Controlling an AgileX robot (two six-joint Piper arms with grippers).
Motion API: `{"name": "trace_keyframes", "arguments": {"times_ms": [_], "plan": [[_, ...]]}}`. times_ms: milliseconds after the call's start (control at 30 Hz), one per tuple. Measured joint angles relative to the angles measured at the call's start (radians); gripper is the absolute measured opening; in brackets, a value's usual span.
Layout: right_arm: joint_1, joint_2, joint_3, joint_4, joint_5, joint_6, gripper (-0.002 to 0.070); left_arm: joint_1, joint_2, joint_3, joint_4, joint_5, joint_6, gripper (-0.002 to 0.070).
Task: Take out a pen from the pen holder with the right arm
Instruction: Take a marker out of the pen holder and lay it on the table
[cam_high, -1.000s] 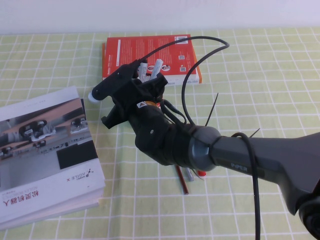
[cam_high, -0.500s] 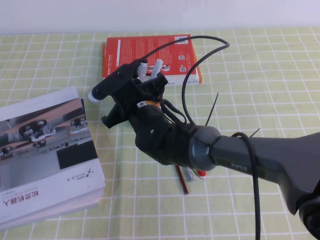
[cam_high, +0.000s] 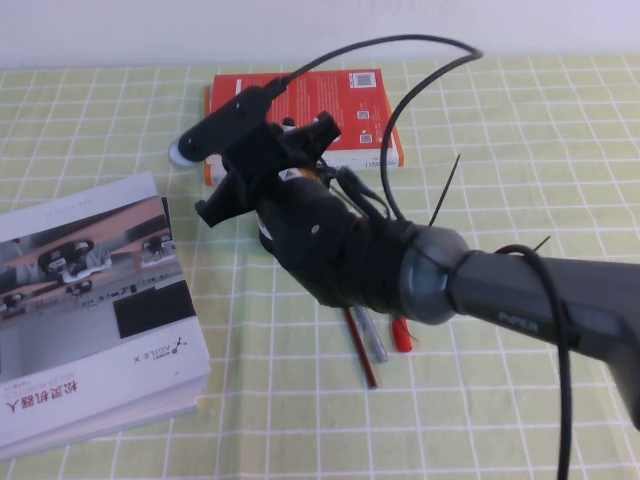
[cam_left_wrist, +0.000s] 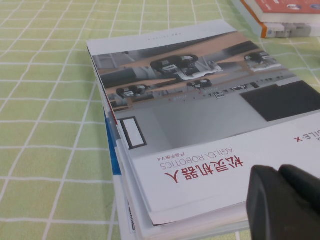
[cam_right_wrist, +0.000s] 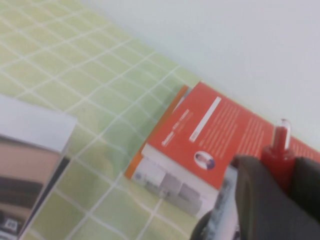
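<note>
Several loose pens (cam_high: 365, 360) lie on the table (cam_high: 520, 120) toward 6 o'clock, under the right arm. The right gripper (cam_high: 305, 140) hangs beside the orange book (cam_high: 350, 95) at 12 o'clock.

Left wrist view: the left gripper (cam_left_wrist: 282, 200) is closed and empty in front of the booklet stack (cam_left_wrist: 200, 120).

Right wrist view: the right gripper is clamped on a red pen (cam_right_wrist: 276, 150).

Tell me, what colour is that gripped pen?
Red pen, clearest in the right wrist view, pinched by the right gripper; left gripper parked in front of the booklet.

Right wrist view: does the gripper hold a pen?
Yes, right gripper, near the orange book, clamps a red pen; left gripper hangs in front of the booklet.
</note>
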Motion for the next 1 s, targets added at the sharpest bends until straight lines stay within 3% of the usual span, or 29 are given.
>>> {"name": "trace_keyframes", "arguments": {"times_ms": [167,433,700,1000], "plan": [[0.007,-0.06,0.0,0.114,0.006,-0.103,0.0069,0.0,0.0,0.0,0.0,0.0,0.0,-0.0005],[0.026,-0.203,0.0,0.396,0.0,-0.418,0.0067,0.0,0.0,0.0,0.0,0.0,0.0,-0.0005],[0.026,-0.39,0.014,0.425,0.041,-0.446,0.0067,0.0,0.0,0.0,0.0,0.0,0.0,-0.0005],[0.026,-0.635,0.201,0.474,0.136,-0.444,0.0067,0.0,0.0,0.0,0.0,0.0,0.0,-0.0005]]}}
